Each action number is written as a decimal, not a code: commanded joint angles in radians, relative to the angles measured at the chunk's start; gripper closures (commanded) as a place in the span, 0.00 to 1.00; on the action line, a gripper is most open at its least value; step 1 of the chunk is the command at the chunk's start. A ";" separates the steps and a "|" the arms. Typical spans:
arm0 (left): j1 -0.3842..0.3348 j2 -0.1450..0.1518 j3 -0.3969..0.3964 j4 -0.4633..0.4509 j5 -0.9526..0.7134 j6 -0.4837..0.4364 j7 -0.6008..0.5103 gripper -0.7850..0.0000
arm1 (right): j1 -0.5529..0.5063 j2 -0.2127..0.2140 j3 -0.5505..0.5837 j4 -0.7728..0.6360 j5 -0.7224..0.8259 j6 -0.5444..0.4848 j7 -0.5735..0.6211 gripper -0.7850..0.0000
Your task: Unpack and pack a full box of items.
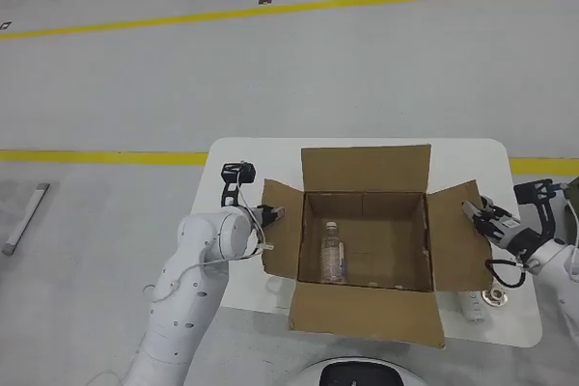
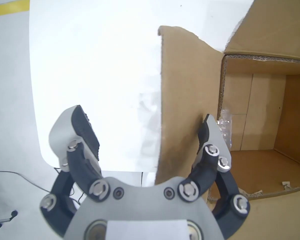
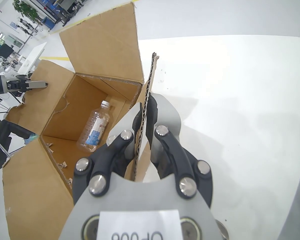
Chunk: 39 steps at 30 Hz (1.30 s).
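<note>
box (image 1: 367, 206) open at counter (image 1: 256, 156) centre | bottle (image 1: 332, 253) lying on box floor toward 9 o'clock, cap at 12 | left pincer (image 2: 142, 121) wide, astride left flap (image 2: 187, 88) at 9 o'clock | right pincer (image 3: 146, 108) clamped on right flap (image 1: 456, 236) at 3 o'clock

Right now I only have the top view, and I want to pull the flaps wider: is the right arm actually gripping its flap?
Observer: Yes. In the right wrist view the right jaws are shut on the right flap, with its corrugated edge pinched between them.
Operator: And the left side?
Observer: The left jaws are open. The edge of the left flap stands in the gap between them, not clamped, above the table.
Operator: Is anything in that bottle?
Observer: The bottle is clear with a white cap on, and it looks empty. It lies on its side on the floor of the box.
</note>
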<state>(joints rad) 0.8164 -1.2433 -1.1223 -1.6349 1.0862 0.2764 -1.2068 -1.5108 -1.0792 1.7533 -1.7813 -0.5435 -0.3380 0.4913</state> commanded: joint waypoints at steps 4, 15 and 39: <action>0.044 0.006 -0.071 -0.108 -0.074 -0.016 0.038 0.00 | -0.035 0.001 0.044 -0.047 -0.023 -0.015 -0.075 0.00; 0.160 0.028 -0.224 -0.209 -0.052 0.019 0.082 0.00 | -0.195 0.008 0.197 -0.159 -0.300 0.036 -0.141 0.51; 0.163 0.028 -0.229 -0.210 -0.055 0.027 0.084 0.00 | -0.334 0.017 0.234 -0.137 -0.427 -0.031 0.076 1.00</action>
<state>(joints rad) 0.9792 -1.2154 -1.3518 -1.8445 1.0314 0.3037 -1.1227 -1.8456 -1.0628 1.9917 -1.9097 -0.9544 -0.3635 0.5661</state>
